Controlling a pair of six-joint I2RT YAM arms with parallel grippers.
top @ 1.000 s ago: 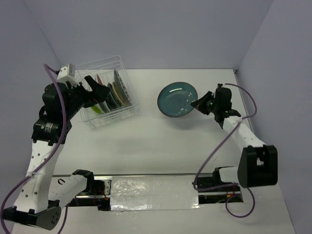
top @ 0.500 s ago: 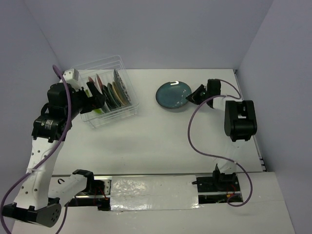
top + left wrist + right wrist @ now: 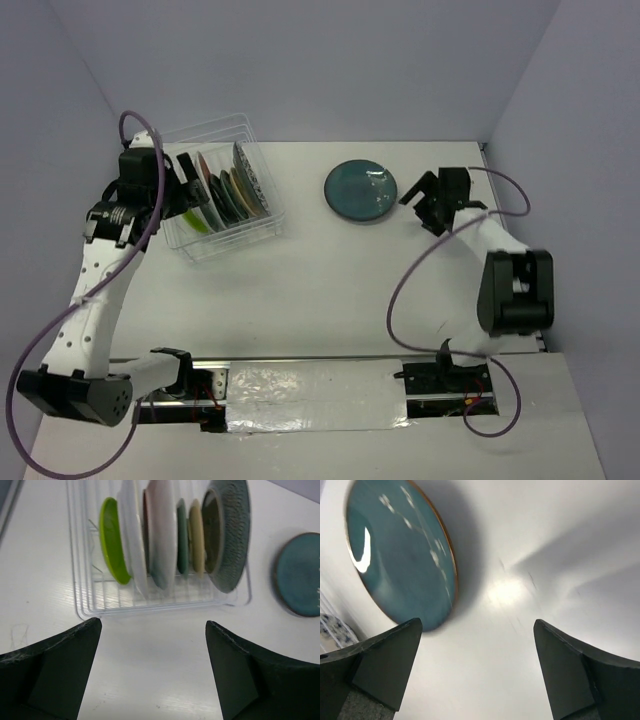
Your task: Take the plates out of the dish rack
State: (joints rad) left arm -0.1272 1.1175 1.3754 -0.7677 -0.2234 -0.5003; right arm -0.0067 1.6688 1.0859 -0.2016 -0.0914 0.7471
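The clear dish rack (image 3: pixel 262 222) (image 3: pixel 150 611) stands at the back left, with several plates (image 3: pixel 232 185) upright in its slots. Among them are a lime green plate (image 3: pixel 112 540), a white plate (image 3: pixel 132 535), a tan plate (image 3: pixel 196 535) and a dark patterned plate (image 3: pixel 231 530). My left gripper (image 3: pixel 195 183) (image 3: pixel 154 625) hangs open at the rack's left end, holding nothing. A teal plate (image 3: pixel 360 190) (image 3: pixel 400 555) lies flat on the table to the right of the rack. Just to its right, my right gripper (image 3: pixel 418 208) (image 3: pixel 477 624) is open, clear of the rim.
The grey side walls close in on both sides of the white table. A blue-and-white plate edge (image 3: pixel 335 630) shows at the lower left of the right wrist view. A silver strip (image 3: pixel 310 385) and the arm bases run along the near edge.
My right gripper has opened and let go of the teal plate, which now lies flat on the table, and has drawn back to the right. The left arm has shifted along the rack's left side.
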